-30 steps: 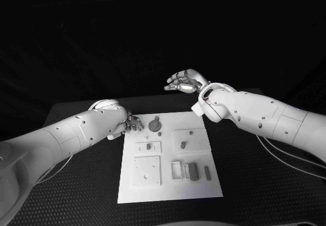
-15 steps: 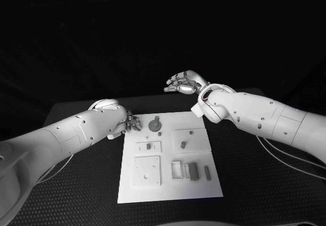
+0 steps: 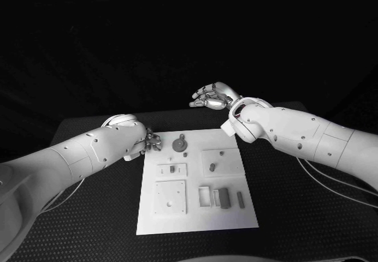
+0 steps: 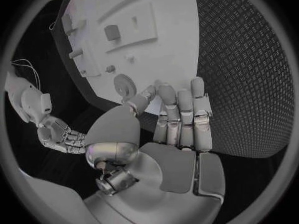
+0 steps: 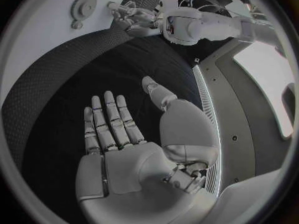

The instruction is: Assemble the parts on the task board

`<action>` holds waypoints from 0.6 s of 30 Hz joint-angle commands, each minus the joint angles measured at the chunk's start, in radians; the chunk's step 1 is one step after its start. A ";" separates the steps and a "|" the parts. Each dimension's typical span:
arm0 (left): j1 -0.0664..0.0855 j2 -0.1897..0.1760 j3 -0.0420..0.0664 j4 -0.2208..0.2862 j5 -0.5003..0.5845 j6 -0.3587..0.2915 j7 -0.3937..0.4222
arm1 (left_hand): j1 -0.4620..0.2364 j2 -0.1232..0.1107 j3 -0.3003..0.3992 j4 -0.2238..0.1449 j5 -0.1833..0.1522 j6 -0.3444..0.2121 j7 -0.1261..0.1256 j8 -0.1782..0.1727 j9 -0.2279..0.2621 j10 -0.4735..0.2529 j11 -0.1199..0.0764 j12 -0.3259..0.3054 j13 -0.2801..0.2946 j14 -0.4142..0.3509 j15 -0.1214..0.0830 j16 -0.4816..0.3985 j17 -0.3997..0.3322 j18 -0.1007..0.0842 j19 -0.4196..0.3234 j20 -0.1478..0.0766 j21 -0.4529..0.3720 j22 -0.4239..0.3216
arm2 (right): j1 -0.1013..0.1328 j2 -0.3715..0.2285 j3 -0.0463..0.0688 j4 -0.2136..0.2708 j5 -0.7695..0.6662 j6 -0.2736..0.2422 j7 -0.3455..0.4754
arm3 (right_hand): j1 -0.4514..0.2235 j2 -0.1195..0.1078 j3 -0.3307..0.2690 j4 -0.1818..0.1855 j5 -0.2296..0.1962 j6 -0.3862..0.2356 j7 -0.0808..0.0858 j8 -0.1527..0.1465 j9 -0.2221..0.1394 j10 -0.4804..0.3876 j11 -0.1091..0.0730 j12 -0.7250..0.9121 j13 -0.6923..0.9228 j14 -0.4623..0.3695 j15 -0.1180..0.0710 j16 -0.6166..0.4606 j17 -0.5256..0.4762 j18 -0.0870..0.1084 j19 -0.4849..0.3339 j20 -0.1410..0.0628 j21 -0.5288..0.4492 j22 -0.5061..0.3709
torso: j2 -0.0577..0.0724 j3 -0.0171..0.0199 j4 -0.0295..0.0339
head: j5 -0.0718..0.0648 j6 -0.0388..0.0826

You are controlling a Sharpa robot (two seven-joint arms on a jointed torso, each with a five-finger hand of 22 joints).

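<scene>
On the black tabletop [image 3: 94,218], white task board [image 3: 197,213] lying flat at centre, small grey parts [image 3: 224,197] resting near its nearer edge. Farther along, round gear-like part [image 3: 180,145] sitting on the board's far end. Just beside that gear, at the board's far left corner, left hand [image 3: 151,143], fingers [image 4: 181,109] curled and mostly closed. Beyond the board's far edge, right hand [image 3: 210,97] raised, fingers [image 5: 109,119] released, empty.
</scene>
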 commanded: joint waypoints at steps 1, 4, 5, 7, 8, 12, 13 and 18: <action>-0.002 -0.007 0.001 0.008 0.031 -0.007 0.007 | 0.022 0.013 0.011 0.000 0.006 0.010 -0.003 0.011 0.007 0.012 -0.007 0.005 0.002 0.010 0.001 0.006 -0.001 -0.015 0.009 0.000 0.006 0.020 | 0.000 0.000 0.000 0.000 -0.001 0.012 0.006 | 0.001 0.004 -0.007 -0.001 -0.002 -0.004 0.041 0.004 -0.001 0.003 0.007 -0.004 -0.002 -0.004 0.000 -0.002 -0.001 -0.014 -0.008 -0.001 -0.005 0.001 | 0.000 -0.0006 0.0003 | 0.000 0.000; -0.002 -0.022 0.007 0.021 0.061 -0.014 0.007 | 0.021 0.013 0.015 0.000 0.006 0.014 -0.005 0.018 0.011 0.014 -0.009 0.006 0.002 0.012 0.000 0.007 -0.002 -0.015 0.011 0.000 0.008 0.020 | 0.000 -0.003 0.000 0.000 -0.001 0.011 0.007 | 0.001 0.005 -0.007 -0.001 -0.002 -0.004 0.041 0.004 -0.001 0.003 0.007 -0.004 -0.002 -0.004 0.000 -0.002 -0.001 -0.014 -0.008 -0.001 -0.005 0.001 | 0.000 -0.0003 -0.0002 | 0.000 0.001; -0.001 -0.029 0.007 0.027 0.082 -0.016 0.006 | 0.021 0.012 0.016 0.000 0.006 0.015 -0.006 0.019 0.012 0.015 -0.010 0.006 0.002 0.013 0.000 0.007 -0.002 -0.015 0.011 -0.001 0.008 0.020 | -0.001 -0.004 0.000 0.001 -0.001 0.011 0.007 | 0.001 0.005 -0.007 -0.001 -0.002 -0.004 0.041 0.004 -0.001 0.003 0.007 -0.004 -0.002 -0.004 0.000 -0.003 -0.001 -0.014 -0.008 -0.002 -0.005 0.001 | 0.000 0.0001 -0.0001 | 0.000 0.001; -0.001 -0.044 0.009 0.045 0.133 -0.022 0.002 | 0.021 0.012 0.018 0.000 0.006 0.016 -0.007 0.022 0.014 0.015 -0.011 0.005 0.002 0.014 0.000 0.007 -0.002 -0.015 0.012 -0.001 0.009 0.020 | -0.001 -0.006 0.000 0.003 -0.001 0.010 0.007 | 0.001 0.005 -0.007 -0.001 -0.002 -0.004 0.041 0.004 -0.001 0.003 0.007 -0.004 -0.002 -0.004 0.000 -0.003 -0.001 -0.014 -0.008 -0.002 -0.005 0.002 | -0.001 -0.0002 0.0004 | 0.001 0.002; -0.001 -0.053 0.011 0.056 0.157 -0.026 0.000 | 0.021 0.012 0.019 -0.001 0.006 0.017 -0.007 0.023 0.014 0.015 -0.011 0.005 0.002 0.014 0.000 0.007 -0.002 -0.015 0.012 -0.001 0.009 0.020 | -0.001 -0.007 0.000 0.003 -0.001 0.008 0.007 | 0.001 0.004 -0.007 -0.001 -0.002 -0.004 0.041 0.004 -0.001 0.003 0.007 -0.004 -0.002 -0.004 0.000 -0.003 -0.001 -0.014 -0.008 -0.002 -0.005 0.002 | -0.002 -0.0003 0.0009 | 0.002 0.003; 0.001 -0.094 0.022 0.115 0.215 -0.063 -0.002 | 0.022 0.012 0.024 -0.003 0.006 0.020 -0.010 0.030 0.018 0.017 -0.013 0.004 0.001 0.015 -0.001 0.007 -0.003 -0.015 0.012 -0.002 0.010 0.020 | -0.001 -0.013 0.000 0.005 -0.001 0.007 0.007 | 0.001 0.004 -0.007 -0.001 -0.002 -0.004 0.041 0.004 -0.001 0.003 0.007 -0.004 -0.003 -0.004 0.000 -0.003 -0.001 -0.014 -0.008 -0.002 -0.005 0.002 | -0.003 -0.0015 0.0030 | 0.001 0.002; 0.002 -0.106 0.023 0.133 0.225 -0.082 0.001 | 0.023 0.011 0.027 -0.004 0.007 0.022 -0.011 0.033 0.020 0.017 -0.014 0.004 0.001 0.016 -0.001 0.006 -0.004 -0.015 0.012 -0.002 0.010 0.020 | -0.001 -0.015 0.000 0.005 0.000 0.006 0.007 | 0.001 0.004 -0.007 -0.001 -0.002 -0.004 0.041 0.004 -0.001 0.003 0.007 -0.004 -0.003 -0.004 0.000 -0.003 -0.001 -0.014 -0.008 -0.002 -0.005 0.002 | -0.004 -0.0020 0.0045 | 0.000 0.001; 0.010 -0.163 0.022 0.233 0.240 -0.162 0.003 | 0.015 -0.004 0.040 -0.005 0.108 0.035 -0.018 0.050 0.026 0.026 -0.021 -0.002 -0.005 0.023 -0.002 0.004 -0.008 -0.015 0.015 -0.002 0.013 0.020 | -0.001 -0.022 0.000 0.005 0.000 0.004 0.007 | 0.001 0.005 -0.007 -0.001 -0.002 -0.004 0.041 0.005 -0.002 0.003 0.007 -0.004 -0.003 -0.004 0.001 -0.003 -0.002 -0.013 -0.008 -0.002 -0.005 0.002 | -0.006 -0.0025 0.0082 | 0.001 -0.001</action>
